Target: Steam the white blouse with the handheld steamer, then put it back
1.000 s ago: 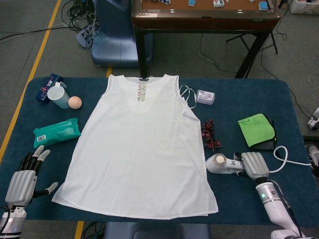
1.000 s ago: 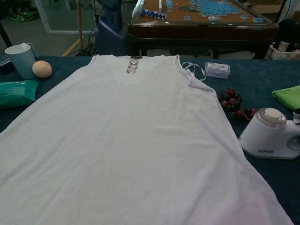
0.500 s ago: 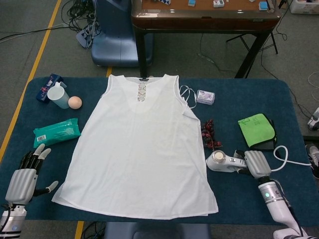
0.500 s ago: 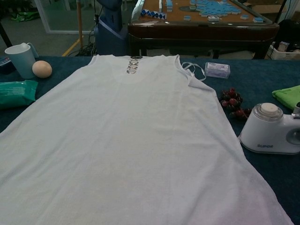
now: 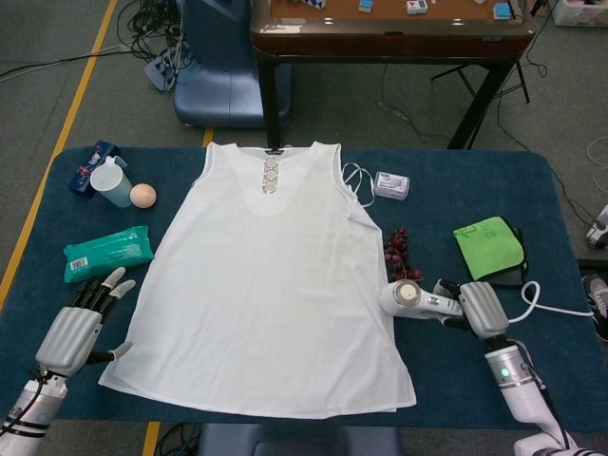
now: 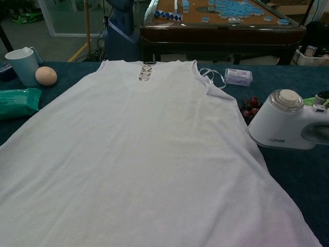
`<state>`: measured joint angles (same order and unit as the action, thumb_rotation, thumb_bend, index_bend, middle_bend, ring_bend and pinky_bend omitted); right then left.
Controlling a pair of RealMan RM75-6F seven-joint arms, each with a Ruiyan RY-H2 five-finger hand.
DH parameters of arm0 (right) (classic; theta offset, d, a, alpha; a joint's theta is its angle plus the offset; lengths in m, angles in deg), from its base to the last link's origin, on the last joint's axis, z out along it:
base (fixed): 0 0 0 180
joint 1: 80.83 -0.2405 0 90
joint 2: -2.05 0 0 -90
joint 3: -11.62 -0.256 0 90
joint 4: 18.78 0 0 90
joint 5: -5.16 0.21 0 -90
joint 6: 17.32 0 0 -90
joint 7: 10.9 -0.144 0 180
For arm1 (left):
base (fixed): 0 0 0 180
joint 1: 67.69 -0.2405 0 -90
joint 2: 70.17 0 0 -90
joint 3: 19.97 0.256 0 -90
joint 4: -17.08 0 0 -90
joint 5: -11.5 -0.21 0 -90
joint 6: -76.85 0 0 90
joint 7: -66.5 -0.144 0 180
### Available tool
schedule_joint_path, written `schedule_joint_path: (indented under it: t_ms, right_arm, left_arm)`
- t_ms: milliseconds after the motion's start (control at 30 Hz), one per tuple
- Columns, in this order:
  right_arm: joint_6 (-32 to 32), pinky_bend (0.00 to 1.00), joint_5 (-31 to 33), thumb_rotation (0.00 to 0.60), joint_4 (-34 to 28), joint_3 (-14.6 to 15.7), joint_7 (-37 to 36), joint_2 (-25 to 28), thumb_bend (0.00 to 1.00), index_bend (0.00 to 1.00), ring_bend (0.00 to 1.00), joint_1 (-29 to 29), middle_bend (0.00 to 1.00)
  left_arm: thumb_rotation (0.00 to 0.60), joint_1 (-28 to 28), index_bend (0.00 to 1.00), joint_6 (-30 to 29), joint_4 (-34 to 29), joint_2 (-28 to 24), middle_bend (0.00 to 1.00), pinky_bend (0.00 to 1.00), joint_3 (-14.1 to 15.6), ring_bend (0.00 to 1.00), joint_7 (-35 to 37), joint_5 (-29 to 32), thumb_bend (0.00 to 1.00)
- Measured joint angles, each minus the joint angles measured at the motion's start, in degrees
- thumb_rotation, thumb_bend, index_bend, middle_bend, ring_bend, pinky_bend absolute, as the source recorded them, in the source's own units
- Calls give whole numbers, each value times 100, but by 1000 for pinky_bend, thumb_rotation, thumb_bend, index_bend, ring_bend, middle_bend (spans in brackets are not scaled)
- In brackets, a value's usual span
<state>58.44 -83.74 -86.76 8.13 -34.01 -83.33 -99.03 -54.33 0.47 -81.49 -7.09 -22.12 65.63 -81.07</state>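
The white blouse [image 5: 269, 280] lies flat, spread across the middle of the blue table [image 5: 456, 190]. At the blouse's right edge sits the handheld steamer [image 5: 416, 299], its rear handle gripped by the right hand [image 5: 482, 310], head toward the cloth. The left hand [image 5: 76, 328] holds nothing off the blouse's lower left corner, fingers [image 5: 103, 287] spread.

The only lettering that can be made out stands on the white handheld steamer [image 6: 289, 126]: a short dark brand word printed low on its front face, seen in the chest view, which appears to read "SUPOR", though its first letters are blurred. The green wipes pack [image 5: 107, 253], the blue packet [image 5: 93, 163] behind the cup and the small clear box [image 5: 391, 185] carry print too small to read.
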Motion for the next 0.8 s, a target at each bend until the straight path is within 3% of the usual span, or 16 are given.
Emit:
schedule_joint_path:
  t_ms: [433, 667, 700, 800]
  right_arm:
    - [-829, 785, 315, 600, -1148, -436, 635, 230, 503, 807, 820, -707, 816]
    - [-1398, 785, 704, 600, -1336, -702, 1019, 56, 503, 808, 820, -1147, 816]
    - [-1488, 785, 749, 600, -1339, -729, 1054, 23, 503, 807, 820, -1213, 816]
    - [-1756, 786, 868, 600, -1323, -804, 1184, -115, 503, 809, 820, -1453, 816]
  left_arm:
    - [600, 1090, 128, 1431, -156, -216, 40, 0, 162, 68, 247, -575, 139]
    - [593, 1640, 111, 2293, -179, -47, 38, 0, 300, 44, 53, -705, 138]
    - [572, 1705, 104, 2409, -185, -19, 34, 0, 309, 32, 10, -691, 138]
    - [407, 1922, 83, 2769, -187, 116, 16, 0, 329, 8, -122, -589, 138]
